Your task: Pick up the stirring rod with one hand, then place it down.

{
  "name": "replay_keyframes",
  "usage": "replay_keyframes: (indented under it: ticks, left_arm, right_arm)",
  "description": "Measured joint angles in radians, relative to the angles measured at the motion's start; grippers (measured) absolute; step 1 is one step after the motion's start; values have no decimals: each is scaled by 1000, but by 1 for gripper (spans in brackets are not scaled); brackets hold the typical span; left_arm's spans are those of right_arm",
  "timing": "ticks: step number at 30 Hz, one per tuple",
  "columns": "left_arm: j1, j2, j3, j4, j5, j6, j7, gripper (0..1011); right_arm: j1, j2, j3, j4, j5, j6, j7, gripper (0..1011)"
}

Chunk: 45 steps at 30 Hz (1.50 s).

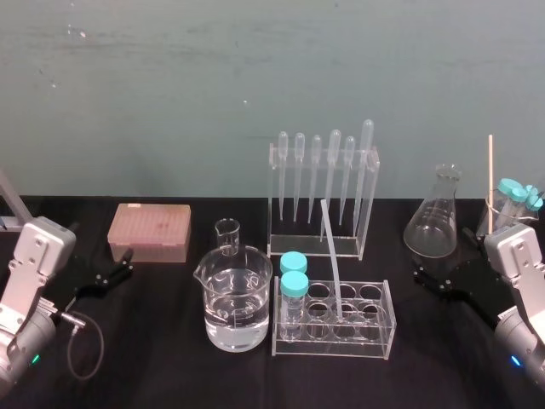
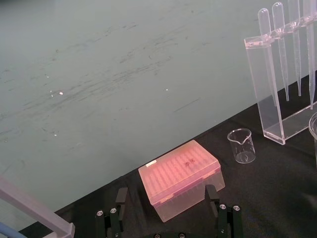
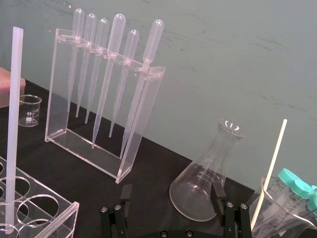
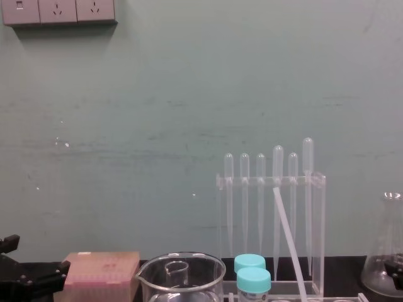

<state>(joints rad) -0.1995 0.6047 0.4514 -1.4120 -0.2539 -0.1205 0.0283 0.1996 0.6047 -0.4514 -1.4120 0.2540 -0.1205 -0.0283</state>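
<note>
— Where do we see the stirring rod (image 1: 333, 260)?

— Well off to the right pincer's (image 3: 171, 194) left, standing tilted in the tube rack (image 1: 375, 341) (it leans toward the pipette rack (image 1: 372, 204)).

— And our pincers?

— Both gape wide, holding nothing. The left pincer (image 2: 166, 198) faces the pink box (image 1: 149, 232) on the counter (image 1: 153, 375), with the rod well to its right.

Left arm (image 1: 30, 294), right arm (image 1: 521, 285) low at sides; jaws spread.
</note>
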Motion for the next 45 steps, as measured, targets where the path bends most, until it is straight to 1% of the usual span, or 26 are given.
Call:
replay_keyframes:
  ticks: [45]
  left_arm:
    - [0,0,0,0,0,0,0,1000]
  right_arm:
    - [0,0,0,0,0,0,0,1003]
